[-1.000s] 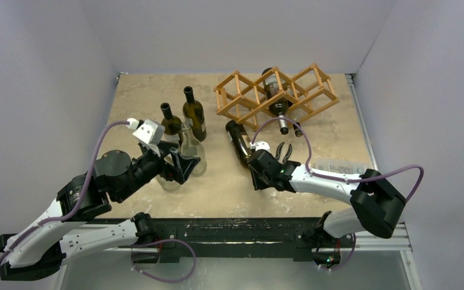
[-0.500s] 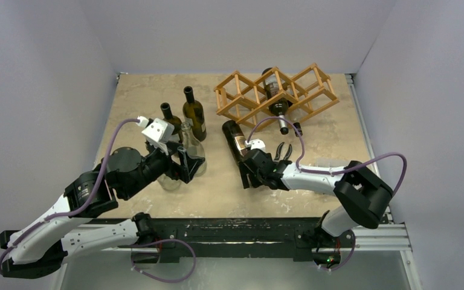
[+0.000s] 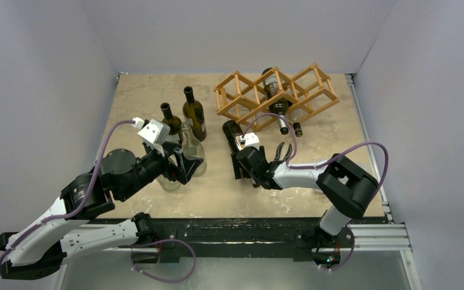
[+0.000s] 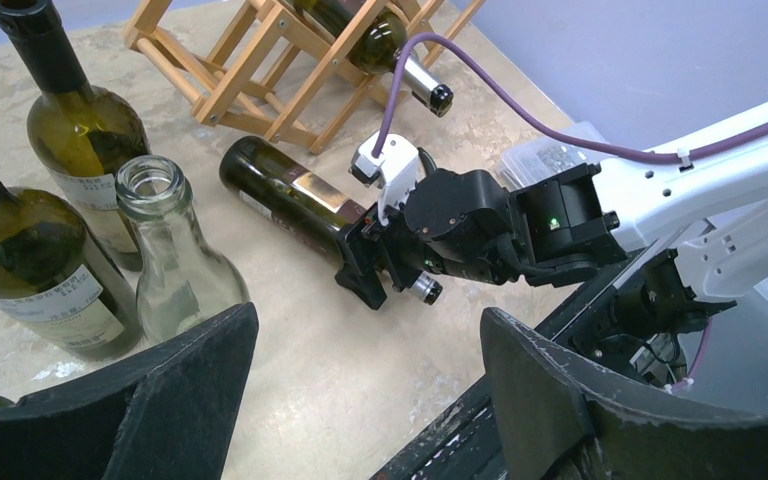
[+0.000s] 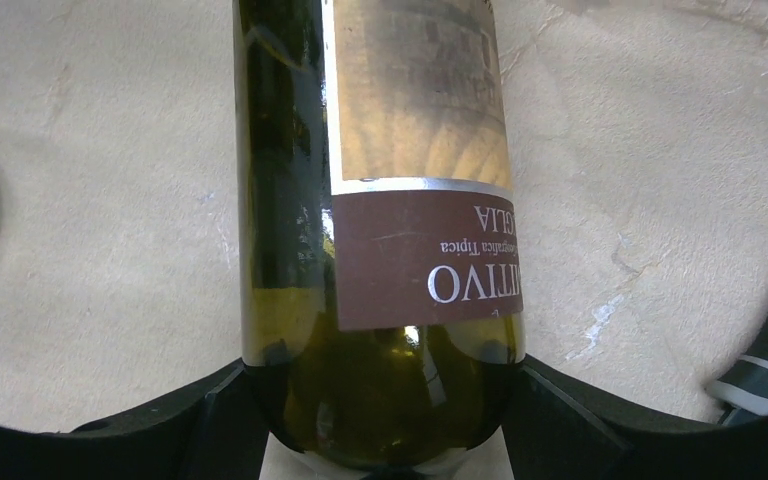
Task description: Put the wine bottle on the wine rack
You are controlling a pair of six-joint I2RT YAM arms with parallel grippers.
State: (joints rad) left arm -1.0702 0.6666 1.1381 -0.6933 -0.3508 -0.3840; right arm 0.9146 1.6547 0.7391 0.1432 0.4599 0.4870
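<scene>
The dark green glass wine bottle with a brown label [image 3: 234, 134] lies on its side on the beige table [image 3: 145, 96], near the light wooden lattice wine rack [image 3: 241, 90]. My right gripper [image 5: 380, 385] straddles it, spread wide. The fingers seem to touch both sides, but I cannot tell whether they grip. My left gripper [image 4: 368, 315] is spread wide and empty.

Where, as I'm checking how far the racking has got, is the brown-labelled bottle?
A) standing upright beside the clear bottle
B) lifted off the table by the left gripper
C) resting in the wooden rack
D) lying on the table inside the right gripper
D: the bottle lies on its side on the table, with the right gripper clasping its sides.
</scene>
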